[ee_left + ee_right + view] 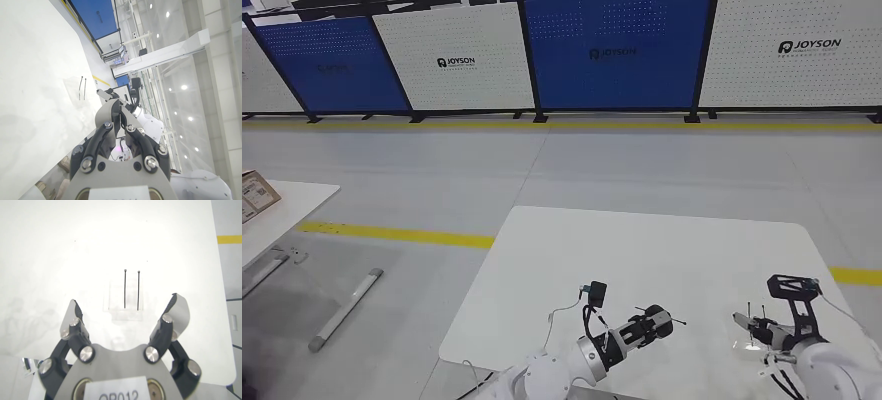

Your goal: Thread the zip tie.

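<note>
– Near the right front edge of the flat white table [56, 247], two thin black plastic zip ties [125, 289] lie side by side, not touching, on a clear plastic sheet [115, 313]. Their heads point away from the robot. How should the pick go?

– The right gripper [124, 298] hangs just short of their tail ends, spread wide with nothing in it. I'd narrow that spread first, because the ties lie close enough that wide fingers could catch both.

– Where on the strap?

– Across its width, a little up from the tail, so the tip stays free to feed into the head. The sheet looks slick and light, so a firm, square pinch should help keep it from lifting with the tie.

– And the left gripper [118, 106]?

– It's raised above the table toward the middle, with its fingers pressed together. A thin black zip tie sits between them. That gripper would likely need to hold the slot steady.
</note>
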Robot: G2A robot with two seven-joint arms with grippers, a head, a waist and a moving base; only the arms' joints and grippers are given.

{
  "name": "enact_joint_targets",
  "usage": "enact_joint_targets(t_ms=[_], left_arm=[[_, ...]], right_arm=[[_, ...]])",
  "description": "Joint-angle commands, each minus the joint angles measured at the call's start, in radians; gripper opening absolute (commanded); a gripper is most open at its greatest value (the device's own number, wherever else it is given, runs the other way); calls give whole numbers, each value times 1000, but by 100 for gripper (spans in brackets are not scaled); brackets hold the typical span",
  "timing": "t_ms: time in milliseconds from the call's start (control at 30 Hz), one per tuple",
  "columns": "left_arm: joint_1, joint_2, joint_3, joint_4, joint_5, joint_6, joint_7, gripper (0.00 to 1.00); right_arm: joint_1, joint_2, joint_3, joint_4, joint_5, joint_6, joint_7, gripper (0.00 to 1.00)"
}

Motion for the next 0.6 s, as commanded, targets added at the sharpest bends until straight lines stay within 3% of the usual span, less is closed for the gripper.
enact_joint_targets(t_ms=[0, 67, 167, 267, 400, 567], left_arm=[[0, 0, 0, 0, 0, 0, 0, 0], [0, 0, 0, 0, 0, 0, 0, 0], [0, 0, 0, 0, 0, 0, 0, 0], [0, 0, 0, 0, 0, 0, 0, 0], [0, 0, 0, 0, 0, 0, 0, 0], [0, 0, 0, 0, 0, 0, 0, 0]], right_arm=[[4, -1, -1, -1, -8, 5, 13, 47], [10, -1, -3, 1, -11, 10, 25, 40], [27, -3, -6, 17, -8, 16, 49, 38], [50, -4, -20, 40, -23, 10, 71, 42], [88, -8, -53, 81, -54, 17, 107, 38], [146, -13, -92, 139, -75, 16, 160, 42]])
